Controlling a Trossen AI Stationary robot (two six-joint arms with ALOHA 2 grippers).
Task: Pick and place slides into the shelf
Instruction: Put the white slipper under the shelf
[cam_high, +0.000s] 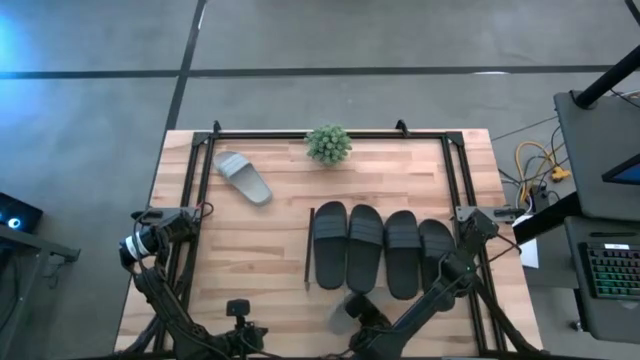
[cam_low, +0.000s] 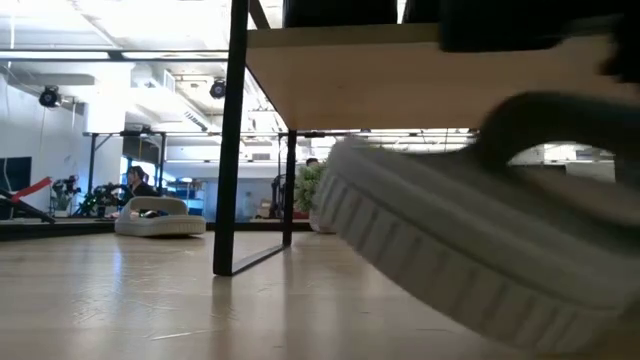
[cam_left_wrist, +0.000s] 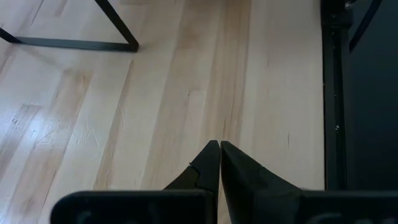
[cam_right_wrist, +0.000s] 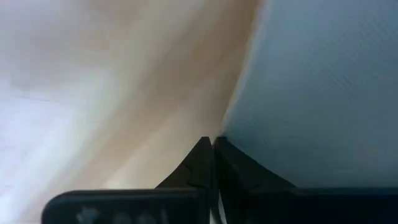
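Several black slides (cam_high: 382, 248) lie side by side on the shelf (cam_low: 350, 75), whose light wood top stands on thin dark legs. One light grey slide (cam_high: 243, 178) rests sole-down at the far left of the table. A second grey slide (cam_high: 343, 318) is near the front edge and fills the right of the low view (cam_low: 450, 250). My right gripper (cam_right_wrist: 213, 140) is shut, pointing steeply down, its tips at this slide's rim. My left gripper (cam_left_wrist: 219, 144) is shut and holds nothing, above the bare table near its front edge. My right gripper's shut fingertips (cam_right_wrist: 202, 152) stand right at the near grey slide's edge (cam_right_wrist: 249, 118), coming from above. No part of the slide shows between them. I cannot tell whether they touch it. The slide is tipped up, with one end off the table.
A small green plant (cam_high: 328, 143) stands at the far edge. A black tube frame (cam_high: 455, 180) runs around the tabletop, with a leg (cam_low: 237, 130) close by. Bare wood lies between the far grey slide and the shelf.
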